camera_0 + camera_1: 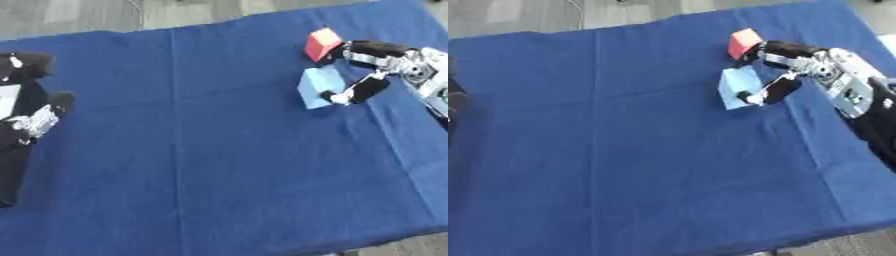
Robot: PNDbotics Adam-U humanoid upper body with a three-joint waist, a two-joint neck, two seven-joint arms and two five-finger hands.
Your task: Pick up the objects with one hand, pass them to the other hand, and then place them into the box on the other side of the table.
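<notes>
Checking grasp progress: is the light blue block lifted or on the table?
On the table. The right hand has its fingers around the light blue block, which still rests on the cloth.

Even, bright light falls on the blue-clothed worktop (219,150), with faint shadows (both views softly blurred throughout).

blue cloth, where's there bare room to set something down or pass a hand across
The blue cloth is bare across its whole middle and near edge, between the left hand at the left border and the right hand. It is crowded only at the far right, where the right hand reaches around the light blue block with the red block just behind.
</notes>
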